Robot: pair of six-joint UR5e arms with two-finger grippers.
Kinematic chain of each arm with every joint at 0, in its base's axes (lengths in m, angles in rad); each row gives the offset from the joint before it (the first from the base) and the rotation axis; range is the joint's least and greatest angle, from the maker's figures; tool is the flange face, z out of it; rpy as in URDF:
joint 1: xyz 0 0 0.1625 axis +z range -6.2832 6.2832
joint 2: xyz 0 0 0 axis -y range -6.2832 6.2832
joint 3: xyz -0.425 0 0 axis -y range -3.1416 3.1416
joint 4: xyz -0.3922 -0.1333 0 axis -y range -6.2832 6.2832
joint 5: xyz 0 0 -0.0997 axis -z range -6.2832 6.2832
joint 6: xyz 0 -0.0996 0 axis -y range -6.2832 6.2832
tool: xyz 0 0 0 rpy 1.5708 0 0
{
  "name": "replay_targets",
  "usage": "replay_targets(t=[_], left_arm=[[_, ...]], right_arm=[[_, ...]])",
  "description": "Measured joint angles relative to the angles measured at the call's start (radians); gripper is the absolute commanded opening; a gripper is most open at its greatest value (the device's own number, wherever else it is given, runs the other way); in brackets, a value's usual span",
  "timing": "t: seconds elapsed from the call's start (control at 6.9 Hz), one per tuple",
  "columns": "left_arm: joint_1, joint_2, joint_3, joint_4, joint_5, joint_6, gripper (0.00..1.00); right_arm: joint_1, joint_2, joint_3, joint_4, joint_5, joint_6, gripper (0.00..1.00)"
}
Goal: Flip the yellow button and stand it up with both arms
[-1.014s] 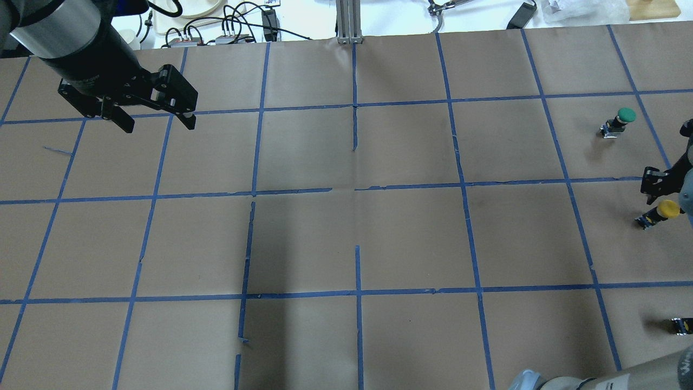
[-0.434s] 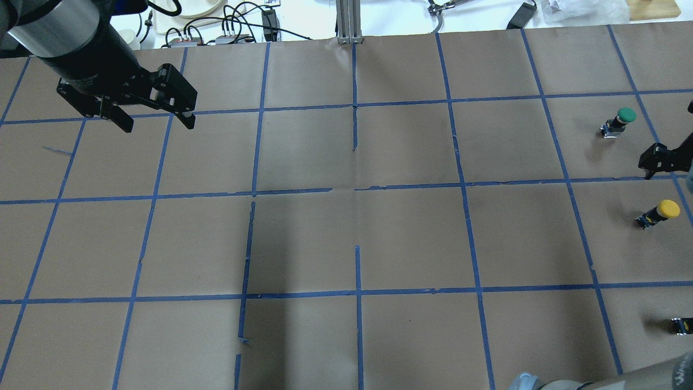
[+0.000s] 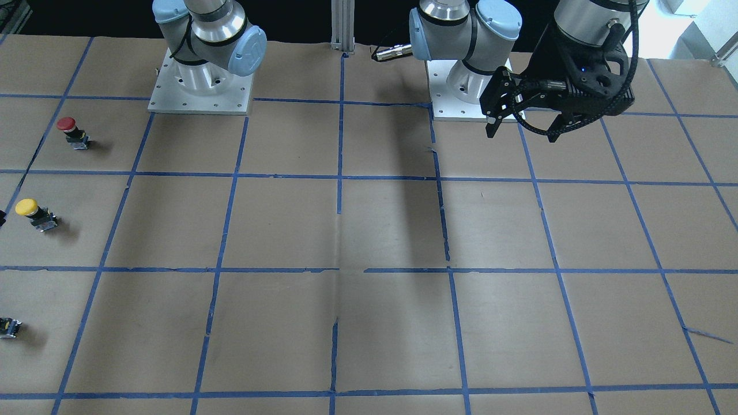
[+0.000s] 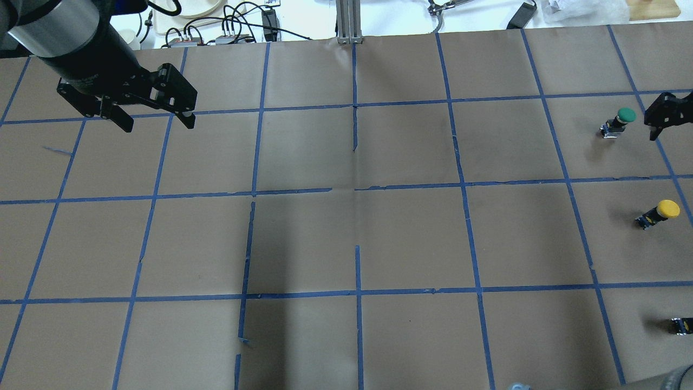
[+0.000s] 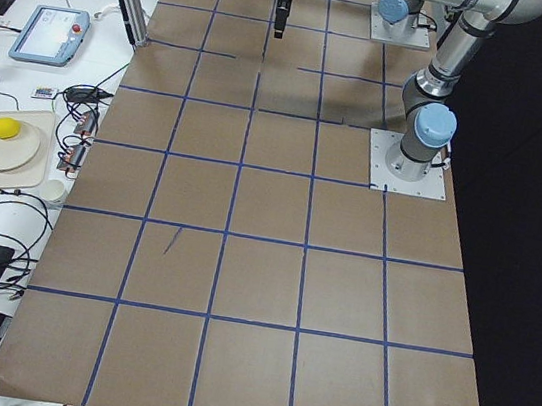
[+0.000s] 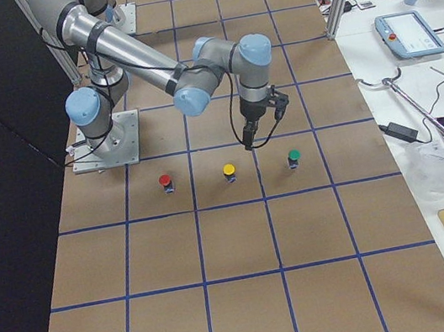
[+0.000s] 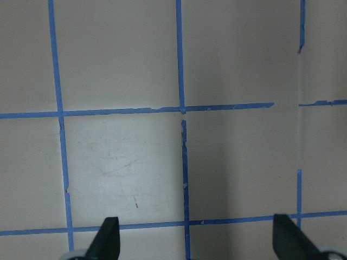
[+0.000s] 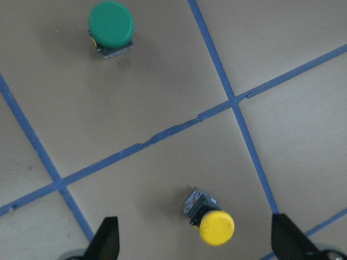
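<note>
The yellow button [image 4: 658,211] stands cap up on its small black-grey body at the table's right side; it also shows in the front view [image 3: 34,213], the right side view [image 6: 229,172] and the right wrist view [image 8: 212,221]. My right gripper [image 6: 258,136] is open and empty, held above the table between the yellow and green buttons. Only one edge of it shows in the overhead view [image 4: 665,115]. My left gripper [image 4: 158,125] is open and empty, hovering over the far left of the table, well away from the button.
A green button [image 4: 622,120] stands beyond the yellow one. A red button [image 3: 72,131] stands nearer the robot. Only its block [image 4: 681,325] shows at the near right edge of the overhead view. The brown table paper carries a blue tape grid [image 4: 357,195]. Cables lie past the far edge.
My right gripper has moved off from beside the yellow button toward the far side, ending next to the green button. The yellow button stays standing. The left arm has not moved.
</note>
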Motion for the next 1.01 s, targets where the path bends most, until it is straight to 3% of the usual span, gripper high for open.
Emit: replay_targets(t=[0.14, 0.43, 0.72, 1.01], left_arm=[[0.000, 0.002, -0.002, 0.000, 0.001, 0.000, 1.00], [0.000, 0.006, -0.006, 0.001, 0.000, 0.000, 1.00], [0.000, 0.007, -0.008, 0.002, -0.001, 0.001, 1.00], [0.000, 0.008, -0.010, 0.002, -0.001, 0.002, 1.00]], right_arm=[[0.048, -0.003, -0.101, 0.151, 0.001, 0.016, 1.00], [0.235, -0.011, -0.225, 0.314, 0.010, 0.155, 1.00], [0.392, -0.024, -0.252, 0.371, 0.124, 0.259, 1.00], [0.442, -0.033, -0.256, 0.388, 0.171, 0.276, 1.00]])
